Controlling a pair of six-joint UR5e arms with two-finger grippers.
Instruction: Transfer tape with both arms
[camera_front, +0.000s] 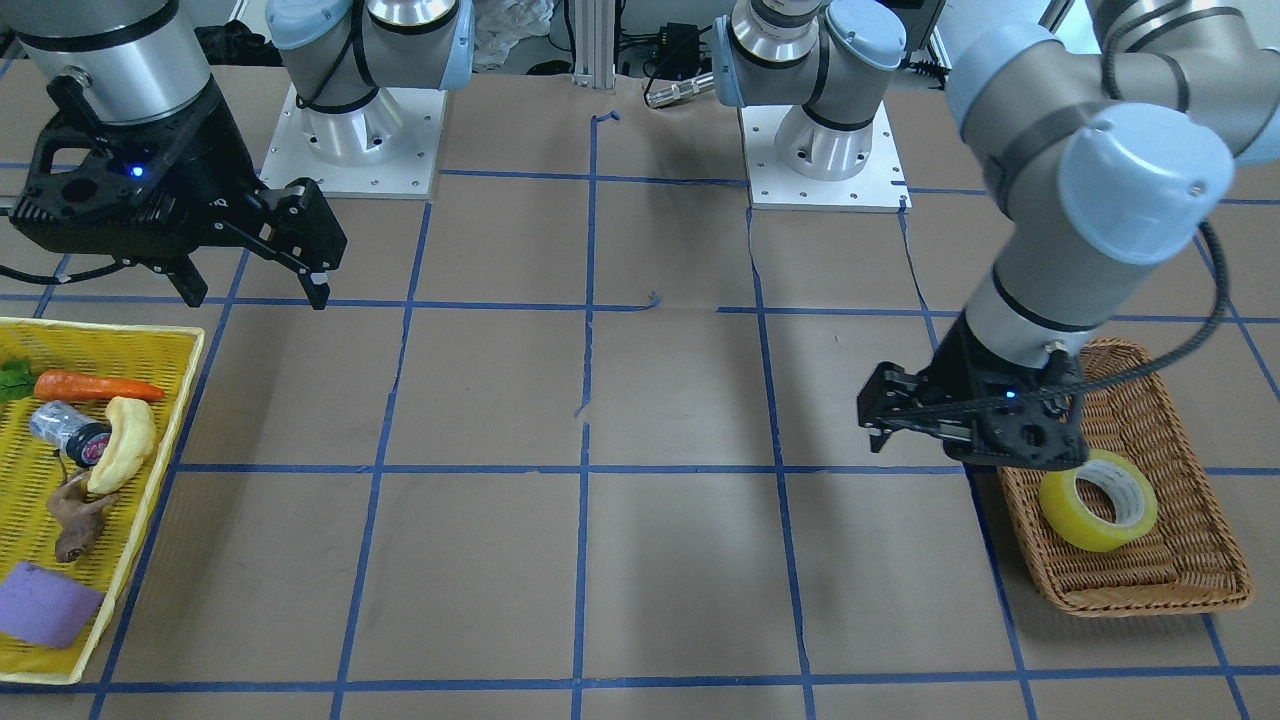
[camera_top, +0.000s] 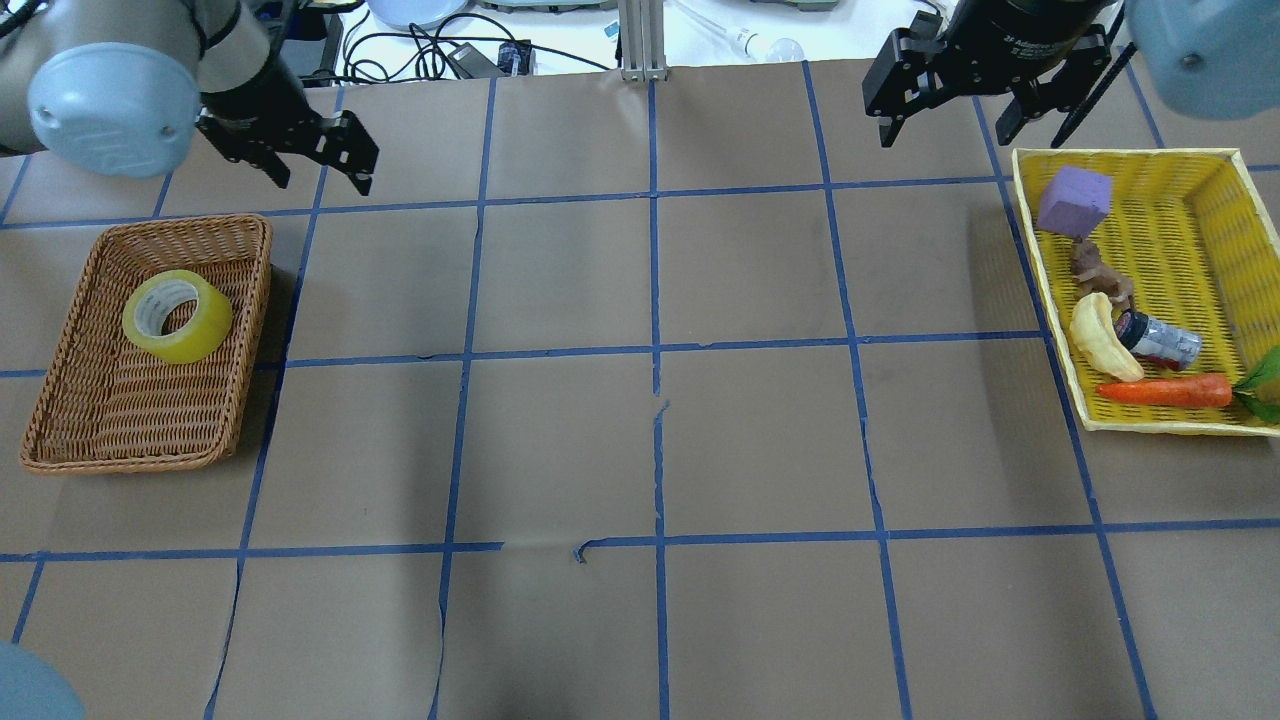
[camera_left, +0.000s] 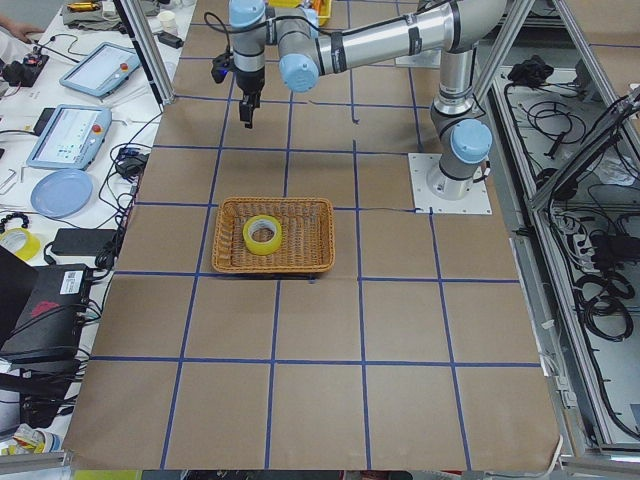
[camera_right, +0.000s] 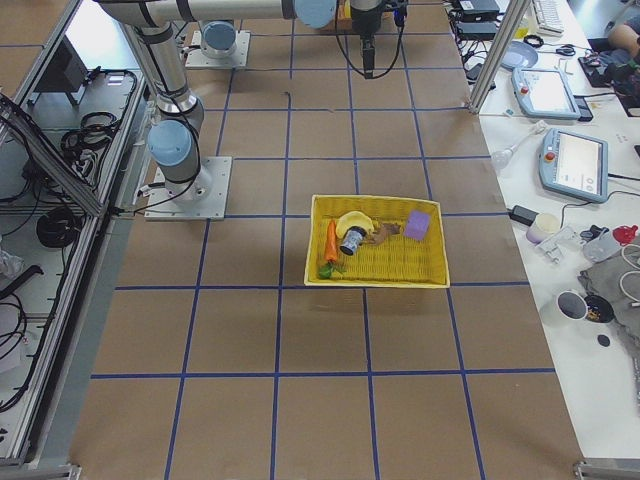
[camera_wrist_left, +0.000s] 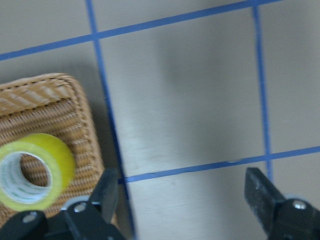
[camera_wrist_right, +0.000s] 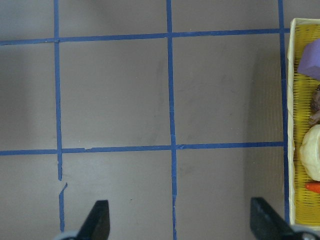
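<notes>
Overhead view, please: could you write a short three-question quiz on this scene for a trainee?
1. True or false: the translucent yellow tape roll sits inside the brown wicker basket.
2. Which of these lies in the yellow plastic basket? A) an orange carrot B) a blue cup C) a red apple
3. Fill in the blank: the left arm's black two-finger tool hangs beyond the wicker basket with its fingers ___ (open or shut).

Key: 1 true; 2 A; 3 open.
</notes>
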